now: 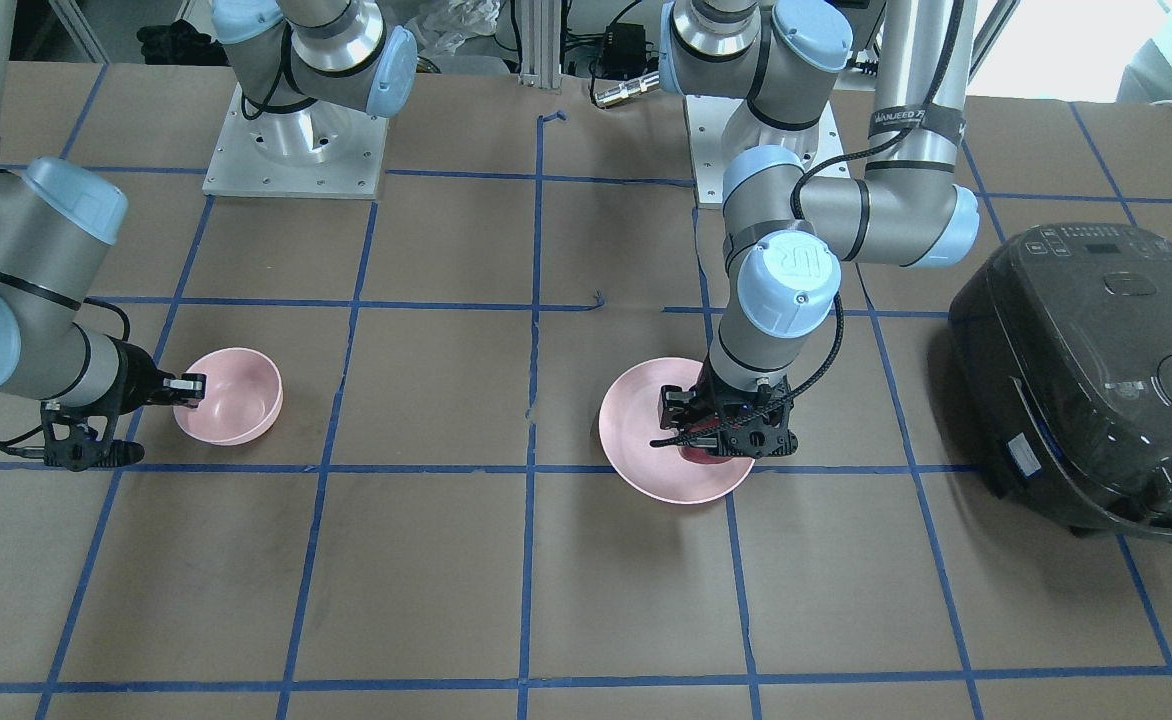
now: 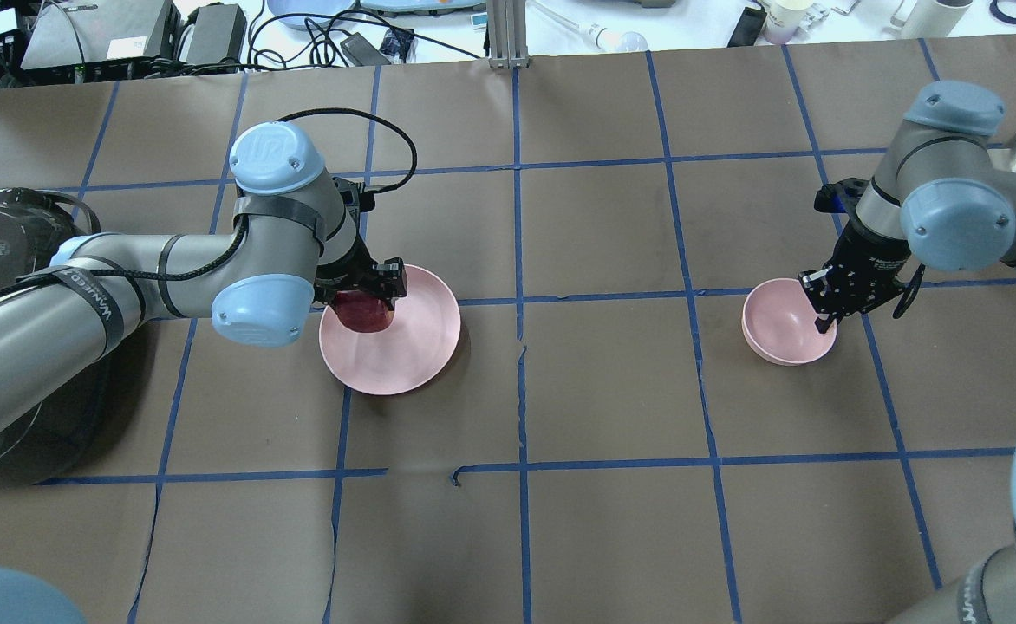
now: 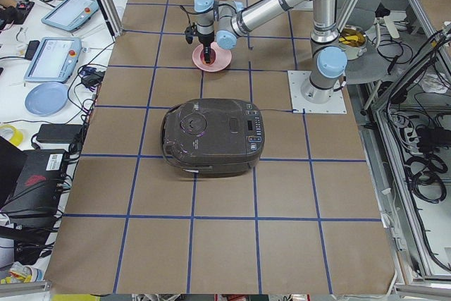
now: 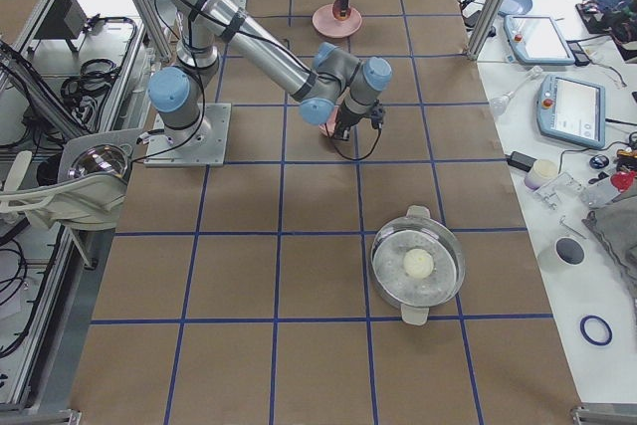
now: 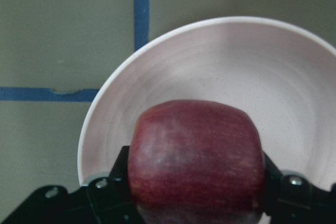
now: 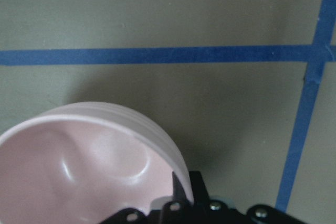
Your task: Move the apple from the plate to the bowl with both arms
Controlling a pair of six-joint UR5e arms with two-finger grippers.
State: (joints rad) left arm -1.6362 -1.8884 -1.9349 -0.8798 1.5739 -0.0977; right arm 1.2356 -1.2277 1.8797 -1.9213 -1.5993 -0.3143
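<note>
Brown gridded table (image 2: 612,390), left claw (image 2: 367,302) clamped on apple (image 5: 195,156) over plate (image 2: 421,347), right claw (image 2: 824,316) pinching bowl (image 2: 777,334) rim.

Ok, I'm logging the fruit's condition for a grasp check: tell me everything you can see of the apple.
The apple is small, dark red with faint paler streaks, smooth-skinned and rather blocky; no stem or bruise shows. The left gripper holds it, one black finger on each side, above the pale pink plate, near its middle. Whether its underside touches the plate cannot be told.
</note>
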